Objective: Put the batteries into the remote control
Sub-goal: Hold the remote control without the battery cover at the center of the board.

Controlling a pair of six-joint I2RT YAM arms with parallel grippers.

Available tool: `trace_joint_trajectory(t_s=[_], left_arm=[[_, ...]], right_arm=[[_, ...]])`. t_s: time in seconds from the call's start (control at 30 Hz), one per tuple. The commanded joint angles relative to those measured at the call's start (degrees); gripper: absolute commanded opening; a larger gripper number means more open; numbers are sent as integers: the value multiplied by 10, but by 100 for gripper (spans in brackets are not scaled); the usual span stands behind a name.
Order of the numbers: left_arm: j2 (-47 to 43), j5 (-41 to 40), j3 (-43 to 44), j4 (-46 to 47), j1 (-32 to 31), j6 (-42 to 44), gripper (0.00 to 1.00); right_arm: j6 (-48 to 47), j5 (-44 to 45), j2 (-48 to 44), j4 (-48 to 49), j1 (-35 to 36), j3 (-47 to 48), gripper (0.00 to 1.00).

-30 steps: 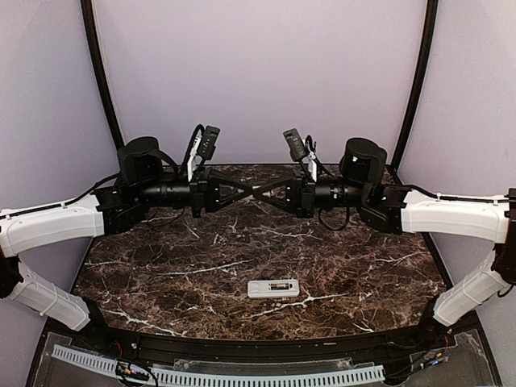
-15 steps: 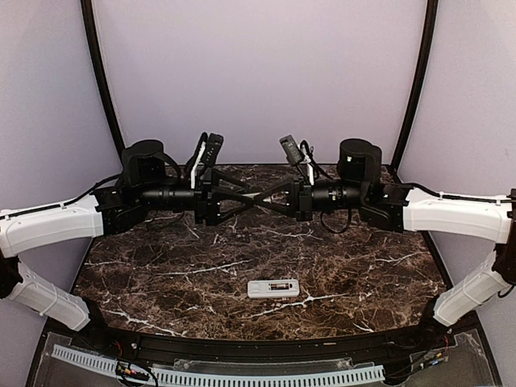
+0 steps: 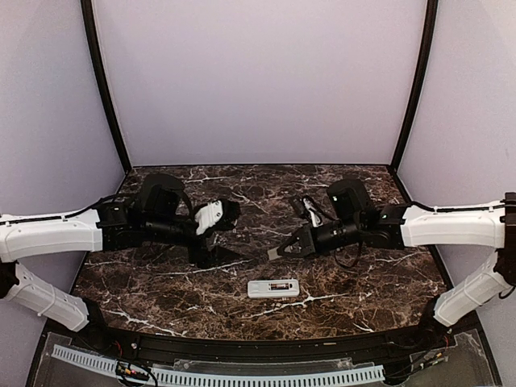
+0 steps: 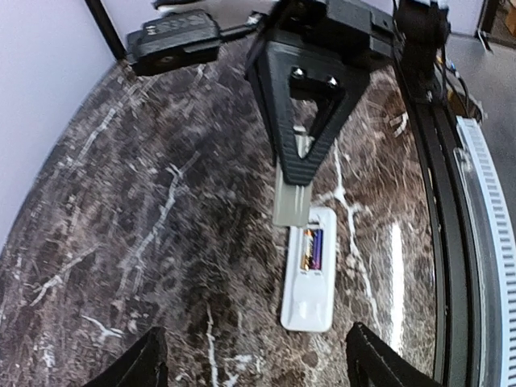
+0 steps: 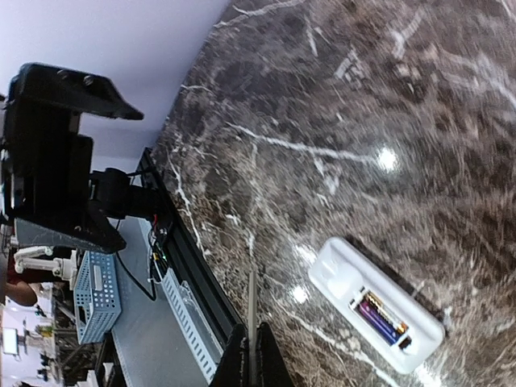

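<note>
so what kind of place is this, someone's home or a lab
Most likely a robot lab cell, not a home: a left arm and right arm bolted at a marble-look table, plain lilac screens closing it in, and a slotted cable duct along the front.

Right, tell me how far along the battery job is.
Done: the batteries lie in the open bay of the remote, which rests back-up on the table. In hand: the right tool is shut on the grey cover, held clear of the remote. The left tool is open and empty. Left: probably only fitting the cover over the bay.
</note>
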Motion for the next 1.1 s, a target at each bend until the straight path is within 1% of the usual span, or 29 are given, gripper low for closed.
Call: trace_joint_trajectory(t_s=[0.0,0.2,0.4,0.6,0.83,1.07], left_arm=[[55,-13,-16,-44,-29,85,76],[148,-9,-7,-26,-54,97,80],[201,-3,-10,-1,-56,99,83],[241,-3,-10,27,-58,77,86],[265,-13,-18,59,-62,62,85],[286,-25,-9,50,-70,48,79]], right_arm=[[90,12,34,22,-3,-52,0],[116,-8,92,59,-3,-64,0],[137,-4,114,73,-3,-73,0],[165,-18,131,100,-3,-89,0],[170,-26,150,118,-4,-87,0],[177,-22,149,123,-2,-91,0]])
